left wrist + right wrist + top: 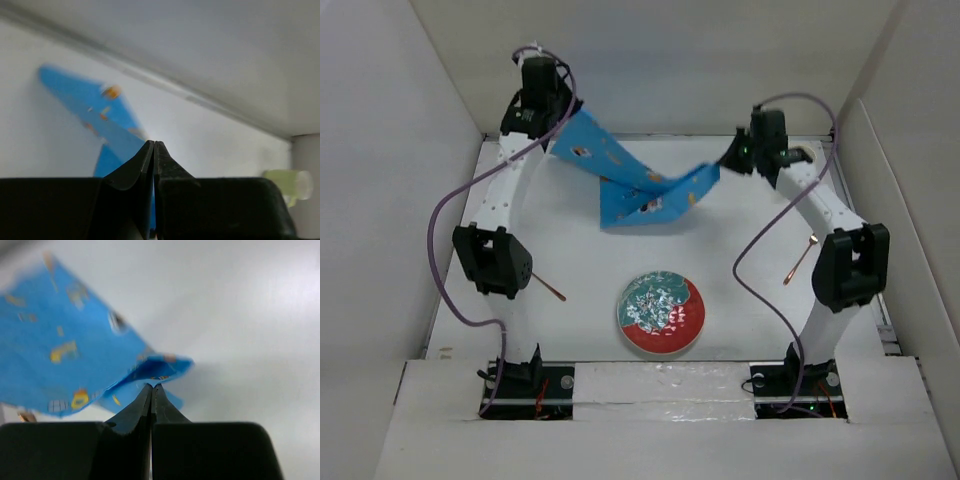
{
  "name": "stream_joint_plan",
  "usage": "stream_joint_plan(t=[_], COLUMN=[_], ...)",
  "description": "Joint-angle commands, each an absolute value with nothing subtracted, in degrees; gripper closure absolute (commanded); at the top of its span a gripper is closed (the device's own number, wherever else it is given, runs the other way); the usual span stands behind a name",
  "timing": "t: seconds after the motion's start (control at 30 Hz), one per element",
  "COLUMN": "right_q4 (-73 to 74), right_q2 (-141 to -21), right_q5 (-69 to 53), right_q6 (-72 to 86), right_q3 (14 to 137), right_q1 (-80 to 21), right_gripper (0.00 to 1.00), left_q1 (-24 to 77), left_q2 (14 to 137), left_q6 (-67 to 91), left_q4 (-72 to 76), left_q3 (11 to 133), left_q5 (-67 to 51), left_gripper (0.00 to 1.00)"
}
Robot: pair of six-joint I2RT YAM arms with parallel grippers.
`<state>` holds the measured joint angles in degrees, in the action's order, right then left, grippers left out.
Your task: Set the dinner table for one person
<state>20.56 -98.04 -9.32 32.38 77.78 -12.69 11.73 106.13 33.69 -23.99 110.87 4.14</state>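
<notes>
Top view: high above near edge, looking down on whole table (570, 260)
Left wrist: tight behind left gripper (154, 143), facing a wall (210, 45)
Right wrist: tight behind right gripper (151, 386), facing the table
Shared: blue cloth (640, 190), all 3

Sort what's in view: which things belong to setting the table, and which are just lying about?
For the job: table, placemat, plate, utensil by left arm, utensil by right arm, pale green cup.
Not part of it: purple cables, side walls.
</notes>
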Motion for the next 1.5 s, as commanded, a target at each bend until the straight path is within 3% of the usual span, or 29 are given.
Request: stream_joint_plan(t=[0.0, 0.03, 0.07, 0.17, 0.23, 0.27, 0.4, 0.5, 0.63, 0.73, 0.77, 0.93, 0.97, 1.07, 1.17, 1.2, 1.33, 1.47], right_q4=[28.89, 32.05, 38.78, 39.56, 35.71, 33.51, 18.31, 16.43, 19.94, 22.30, 25.63, 28.13, 28.13, 28.74, 29.35, 29.44, 30.58, 31.20], right_q2=[-105.27, -107.73, -113.32, -113.82, -110.59, -105.43, -87.26, -77.82, -73.31, -74.69, -78.10, -81.47, -81.39, -81.21, -80.34, -79.81, -77.88, -75.33], right_q5=[3.74, 7.52, 12.87, 15.37, 18.53, 20.02, 24.79, 22.43, 19.61, 14.50, 13.11, 14.24, 14.33, 13.89, 13.01, 11.96, 10.11, 7.92], right_q6=[26.11, 23.67, 20.51, 17.51, 13.20, 12.14, 7.48, 11.05, 16.60, 20.46, 22.74, 23.64, 23.73, 23.91, 24.61, 24.70, 24.61, 24.35], right_q3=[106.62, 114.27, 133.66, 141.82, 139.06, 135.48, 98.13, 83.45, 64.13, 59.16, 57.67, 56.52, 55.99, 54.93, 54.49, 54.32, 54.41, 54.58], right_q1=[-10.90, -10.20, -10.20, -10.20, -10.72, -10.72, -13.18, -14.59, -16.08, -15.56, -14.86, -14.33, -13.80, -13.28, -13.27, -13.27, -12.75, -12.74], right_gripper=[1.00, 1.00, 1.00, 1.00, 1.00, 1.00, 1.00, 1.00, 1.00, 1.00, 1.00, 1.00, 1.00, 1.00, 0.99, 0.96, 0.63, 0.50], left_q1=[7.57, 6.17, 2.76, 0.01, -1.49, -3.32, -7.73, -8.26, -8.26, -8.26, -4.17, 5.87, 8.76, 12.12, 15.20, 15.21, 15.21, 15.21], left_q2=[114.13, 115.47, 115.49, 111.13, 106.90, 102.52, 92.04, 86.32, 82.89, 81.48, 81.65, 88.31, 92.07, 100.50, 108.77, 110.29, 111.27, 112.14], left_q6=[37.07, 40.48, 43.74, 46.23, 46.23, 46.40, 46.58, 42.64, 40.17, 40.60, 38.52, 30.69, 30.06, 27.78, 26.28, 26.28, 26.98, 27.60], left_q4=[-27.41, -27.16, -23.76, -17.88, -14.52, -10.67, -1.77, -0.35, 3.51, 7.02, 6.07, 0.18, -3.48, -9.37, -17.72, -18.62, -17.75, -17.84], left_q3=[132.40, 136.28, 140.84, 136.43, 127.33, 123.52, 102.44, 87.84, 67.30, 56.65, 54.08, 61.75, 63.44, 71.67, 81.10, 82.17, 80.25, 79.28], left_q5=[-1.89, -3.59, -8.91, -12.28, -13.18, -14.92, -19.86, -21.27, -23.29, -24.61, -22.52, -13.82, -10.75, -5.22, 4.87, 6.57, 12.12, 15.45], left_gripper=[1.00, 1.00, 1.00, 1.00, 1.00, 1.00, 1.00, 1.00, 1.00, 1.00, 1.00, 0.97, 0.81, 0.57, 0.53, 0.53, 0.47, 0.45])
